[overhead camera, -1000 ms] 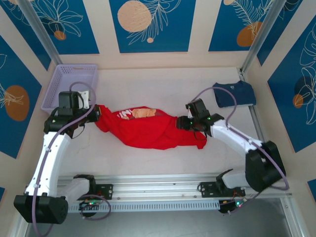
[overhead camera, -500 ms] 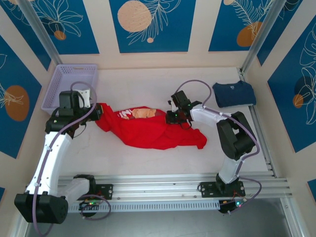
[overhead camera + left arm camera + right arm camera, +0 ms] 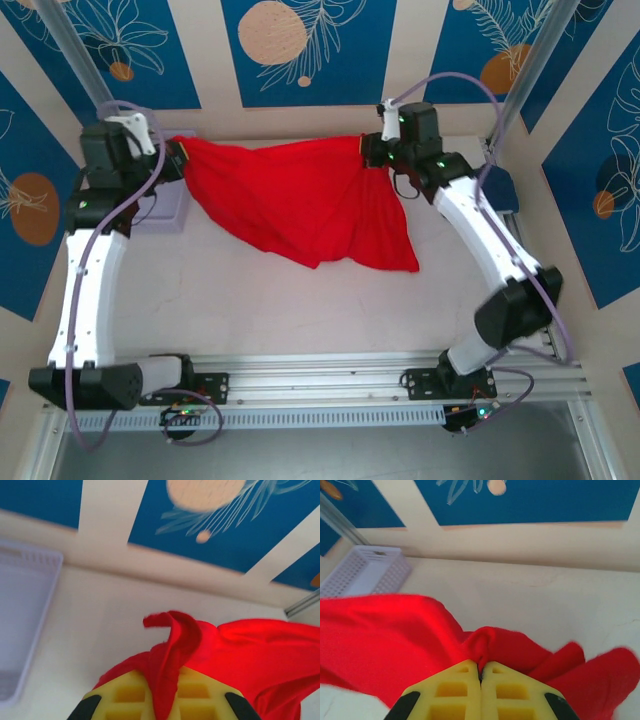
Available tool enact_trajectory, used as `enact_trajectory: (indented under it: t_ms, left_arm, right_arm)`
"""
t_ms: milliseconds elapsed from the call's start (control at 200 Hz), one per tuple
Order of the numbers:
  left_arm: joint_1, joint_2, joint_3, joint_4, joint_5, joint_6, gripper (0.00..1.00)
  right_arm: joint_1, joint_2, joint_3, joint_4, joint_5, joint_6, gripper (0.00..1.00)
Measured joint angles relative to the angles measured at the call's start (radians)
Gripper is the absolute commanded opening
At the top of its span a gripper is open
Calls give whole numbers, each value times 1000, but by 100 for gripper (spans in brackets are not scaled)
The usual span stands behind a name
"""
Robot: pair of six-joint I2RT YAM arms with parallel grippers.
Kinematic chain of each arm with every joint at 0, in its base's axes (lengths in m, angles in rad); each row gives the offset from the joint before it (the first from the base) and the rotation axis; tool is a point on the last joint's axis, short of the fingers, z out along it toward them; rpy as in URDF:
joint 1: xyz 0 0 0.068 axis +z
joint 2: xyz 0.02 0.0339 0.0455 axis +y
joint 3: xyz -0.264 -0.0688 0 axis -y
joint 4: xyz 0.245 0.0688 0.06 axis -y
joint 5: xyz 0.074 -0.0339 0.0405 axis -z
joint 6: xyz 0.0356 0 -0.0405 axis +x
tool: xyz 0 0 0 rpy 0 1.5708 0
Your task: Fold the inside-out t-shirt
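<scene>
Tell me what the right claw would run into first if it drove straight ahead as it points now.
The right claw is shut on the red t-shirt, so the bunched cloth at its tips comes first. Past that, probably bare table, then the back wall; depth is unclear.

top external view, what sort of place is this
Probably a robot lab booth staged for laundry: left arm and right arm bolted to a metal rail, printed blue wall panels around the table, a red t-shirt and a lavender basket.
</scene>
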Motion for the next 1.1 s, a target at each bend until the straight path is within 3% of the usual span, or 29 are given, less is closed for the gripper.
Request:
enact_trajectory:
  t_ms: [60, 195, 270, 395, 570, 770, 1100]
  left_arm:
    - [1, -86, -40, 15, 4, 13, 0]
    - [1, -302, -283, 27, 45, 41, 0]
    - [1, -358, -436, 17, 70, 56, 0]
    - [1, -325, -619, -10, 95, 63, 0]
    - [1, -306, -681, -29, 118, 63, 0]
    - [1, -313, -681, -8, 134, 66, 0]
    - [1, -313, -681, -8, 148, 66, 0]
  right_arm:
    - [27, -129, -126, 20, 14, 2, 12]
    - [105, -348, -487, 23, 26, 63, 41]
    - [143, -380, -661, 3, 26, 113, 47]
    - [154, -362, -838, -57, 26, 183, 52]
    - [134, -314, -814, -47, 37, 204, 52]
    - [29, -173, -753, -7, 33, 204, 52]
    - [-56, 12, -680, -18, 14, 200, 48]
